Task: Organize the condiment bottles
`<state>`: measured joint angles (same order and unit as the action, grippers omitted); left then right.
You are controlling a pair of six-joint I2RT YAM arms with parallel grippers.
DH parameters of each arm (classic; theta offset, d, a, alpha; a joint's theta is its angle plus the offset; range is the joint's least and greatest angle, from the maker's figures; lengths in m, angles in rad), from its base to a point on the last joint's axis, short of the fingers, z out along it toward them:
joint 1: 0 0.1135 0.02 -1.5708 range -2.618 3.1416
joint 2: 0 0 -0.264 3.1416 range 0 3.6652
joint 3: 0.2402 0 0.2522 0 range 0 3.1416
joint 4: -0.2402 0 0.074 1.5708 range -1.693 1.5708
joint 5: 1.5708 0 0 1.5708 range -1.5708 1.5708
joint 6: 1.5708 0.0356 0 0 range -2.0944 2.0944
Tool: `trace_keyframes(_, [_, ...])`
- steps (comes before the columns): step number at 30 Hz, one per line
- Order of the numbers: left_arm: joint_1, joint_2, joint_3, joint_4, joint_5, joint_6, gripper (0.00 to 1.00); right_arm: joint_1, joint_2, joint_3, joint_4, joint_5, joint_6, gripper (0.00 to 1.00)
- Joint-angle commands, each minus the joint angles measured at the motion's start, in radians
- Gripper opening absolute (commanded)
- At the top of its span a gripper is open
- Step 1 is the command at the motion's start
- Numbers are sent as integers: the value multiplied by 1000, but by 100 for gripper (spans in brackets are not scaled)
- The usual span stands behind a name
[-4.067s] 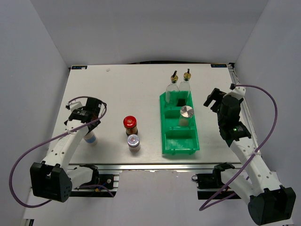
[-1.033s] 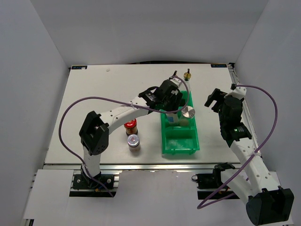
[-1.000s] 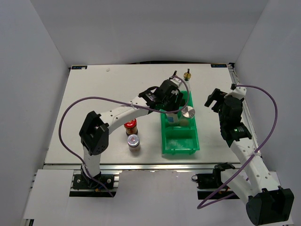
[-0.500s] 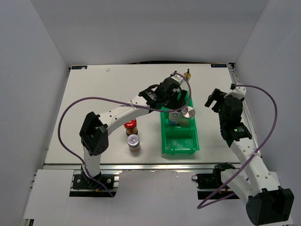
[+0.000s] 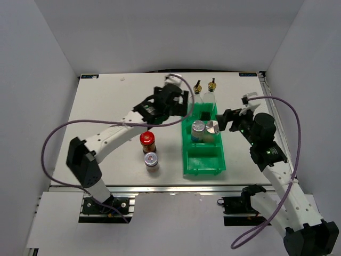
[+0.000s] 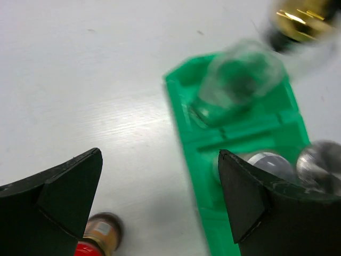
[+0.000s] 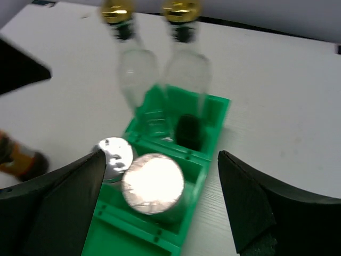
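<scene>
Two tall clear bottles with gold spouts (image 5: 196, 94) (image 5: 211, 90) stand in the far compartment of the green bin (image 5: 187, 160). Two silver-lidded jars (image 5: 198, 128) (image 5: 213, 128) sit side by side in its middle compartment. The red-capped jar (image 5: 147, 140) and a third silver-lidded jar (image 5: 152, 160) stand on the table left of the bin. My left gripper (image 5: 177, 104) is open and empty, above the table left of the bin's far end. My right gripper (image 5: 227, 118) is open and empty, just right of the bin, facing the jars (image 7: 154, 184) (image 7: 113, 154).
The bin's near compartment (image 5: 205, 159) holds nothing. The table (image 5: 117, 106) is white, with grey walls at the back and both sides. In the left wrist view the bin (image 6: 234, 133) and the red-capped jar (image 6: 98, 237) lie below my open fingers.
My left gripper has let go of a silver-lidded jar in the bin's middle compartment and pulled back up and left. My right gripper has swung left toward the bin.
</scene>
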<state>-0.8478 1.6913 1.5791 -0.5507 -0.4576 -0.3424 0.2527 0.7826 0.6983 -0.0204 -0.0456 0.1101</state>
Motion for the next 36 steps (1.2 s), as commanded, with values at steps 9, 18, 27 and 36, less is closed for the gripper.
trace_keyframes(9, [495,-426,-480,287,22,-271,98,601,245,208,-59,4,-279,90])
trace_keyframes(18, [621,-481,-651,344,73,-293,98,807,586,377,-27,29,-328,89])
trace_keyframes(27, [625,-512,-669,310,14,-254,98,839,808,501,53,38,-273,89])
trace_keyframes(36, [627,-553,-685,299,-32,-250,98,841,972,630,66,105,-240,89])
